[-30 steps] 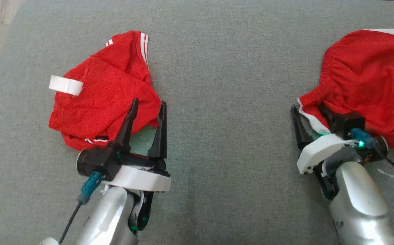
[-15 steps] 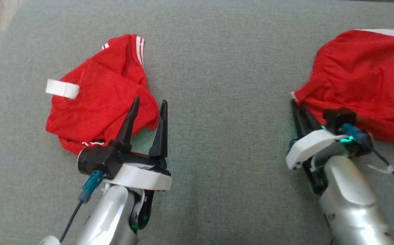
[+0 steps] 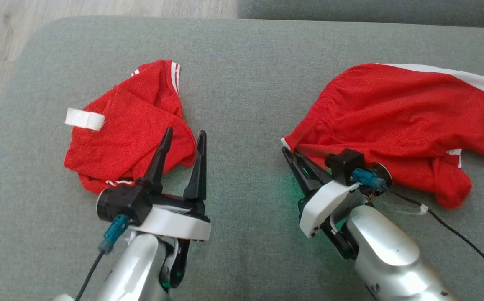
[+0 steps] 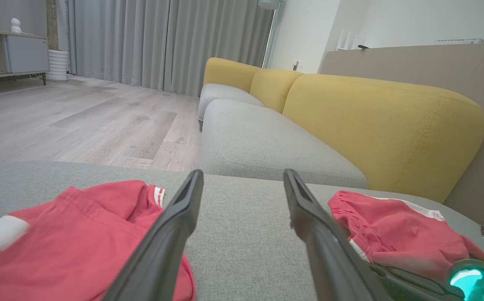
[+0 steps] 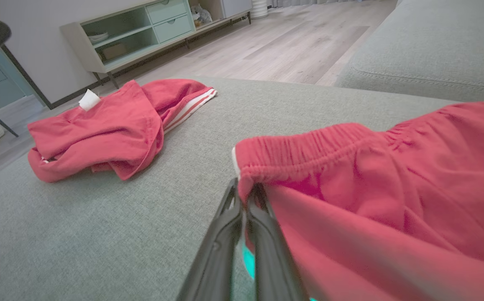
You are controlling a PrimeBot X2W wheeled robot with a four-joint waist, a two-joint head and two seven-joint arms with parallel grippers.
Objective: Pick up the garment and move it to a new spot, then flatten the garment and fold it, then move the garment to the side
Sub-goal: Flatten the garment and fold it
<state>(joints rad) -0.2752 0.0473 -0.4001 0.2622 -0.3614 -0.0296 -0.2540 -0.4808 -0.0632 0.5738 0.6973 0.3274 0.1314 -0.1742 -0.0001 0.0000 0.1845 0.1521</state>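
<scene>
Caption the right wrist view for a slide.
Right gripper shut on waistband corner of red shorts; second red garment lies crumpled beyond on grey cushion.

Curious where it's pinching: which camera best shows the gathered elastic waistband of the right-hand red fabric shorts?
The right wrist view: the gathered red waistband is close, the right gripper shut on its corner. The head view shows it as a plain red edge from above; the left wrist view, small and sideways.

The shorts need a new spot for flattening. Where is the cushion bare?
The widest bare patch is the middle of the cushion, between the crumpled garment and the shorts, up to the far edge. Crowded: the left, with the crumpled garment and the open left gripper; the right, with the shorts and the right gripper shut on them.
</scene>
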